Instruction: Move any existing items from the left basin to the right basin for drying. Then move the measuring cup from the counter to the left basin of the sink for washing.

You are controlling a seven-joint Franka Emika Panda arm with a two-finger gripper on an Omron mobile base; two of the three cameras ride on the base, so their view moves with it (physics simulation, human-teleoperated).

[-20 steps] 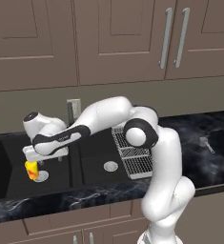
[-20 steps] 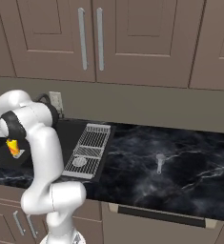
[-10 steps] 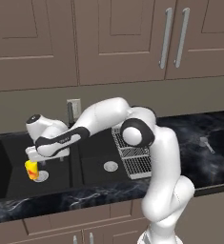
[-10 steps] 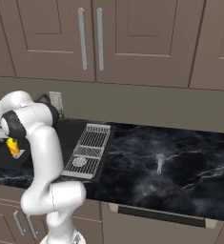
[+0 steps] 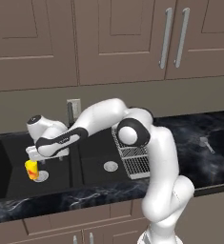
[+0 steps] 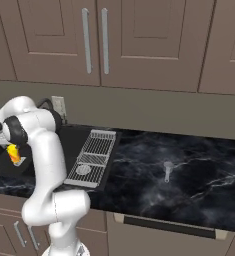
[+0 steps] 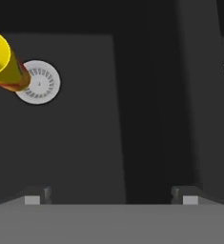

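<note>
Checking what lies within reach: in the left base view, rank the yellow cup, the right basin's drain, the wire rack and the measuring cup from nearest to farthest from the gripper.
1. Yellow cup, just below the gripper, in the left basin.
2. Right basin's drain, mid-sink.
3. Wire rack, at the sink's right edge.
4. Measuring cup, far right on the counter.

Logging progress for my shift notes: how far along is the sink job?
Nothing looks done. The yellow cup stands by the left basin drain; the tool hangs open above that basin, off to the cup's side. Left: cup to the right basin, then the measuring cup from the counter.
</note>
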